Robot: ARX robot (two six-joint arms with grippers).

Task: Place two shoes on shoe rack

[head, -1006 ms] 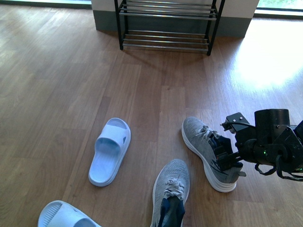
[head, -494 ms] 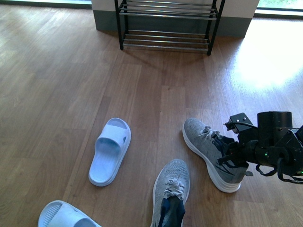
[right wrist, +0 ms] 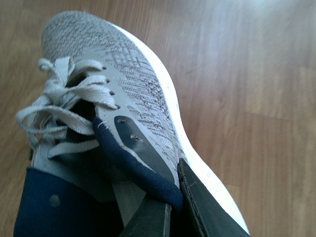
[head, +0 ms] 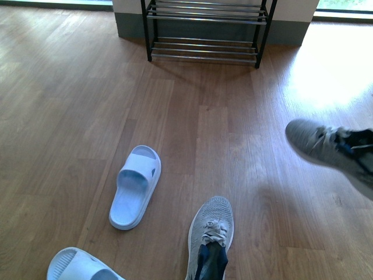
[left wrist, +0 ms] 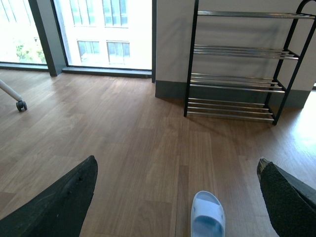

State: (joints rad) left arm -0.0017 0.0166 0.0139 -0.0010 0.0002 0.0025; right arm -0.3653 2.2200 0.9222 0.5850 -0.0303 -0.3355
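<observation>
Likely light and soft-sided, the grey sneaker (head: 326, 146) hangs clear of the floor toward its right side, pinched at the firmer navy collar by the right gripper (right wrist: 173, 195), while the left gripper (left wrist: 176, 165) gapes wide and empty.

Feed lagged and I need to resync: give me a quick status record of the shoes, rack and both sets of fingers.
held shoe: gripped at the collar by the right fingers; seemingly off the floor, at the front view's right edge
other shoe: on the floor, close in, toe toward the rack
rack: far ahead, no shoe on its visible tiers
left fingers: open, nothing between them
slide: on the floor, left of the other shoe
second slide: on the floor, nearer, partly out of frame
</observation>
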